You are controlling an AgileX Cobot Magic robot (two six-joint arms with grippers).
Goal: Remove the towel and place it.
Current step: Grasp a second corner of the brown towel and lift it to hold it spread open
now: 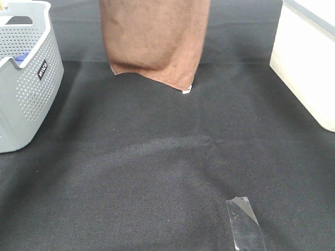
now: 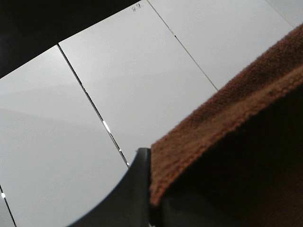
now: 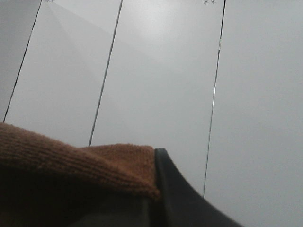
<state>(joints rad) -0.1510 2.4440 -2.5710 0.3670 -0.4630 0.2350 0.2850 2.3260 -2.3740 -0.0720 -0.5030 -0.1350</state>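
The brown towel (image 1: 154, 36) hangs down from above the top edge of the exterior high view, its lower end with a small white tag (image 1: 187, 91) just touching the black table cloth. Both grippers are out of that view, above it. In the left wrist view a dark finger (image 2: 128, 198) presses against the towel's edge (image 2: 227, 127). In the right wrist view a dark finger (image 3: 175, 189) lies against the towel's edge (image 3: 71, 161). Each gripper is shut on the towel's upper edge.
A grey perforated basket (image 1: 26, 78) stands at the left edge with a small blue item (image 1: 19, 58) inside. A white box (image 1: 306, 63) stands at the right. A strip of clear tape (image 1: 243, 225) lies on the black cloth (image 1: 157, 172) in front. Both wrist views face white panels.
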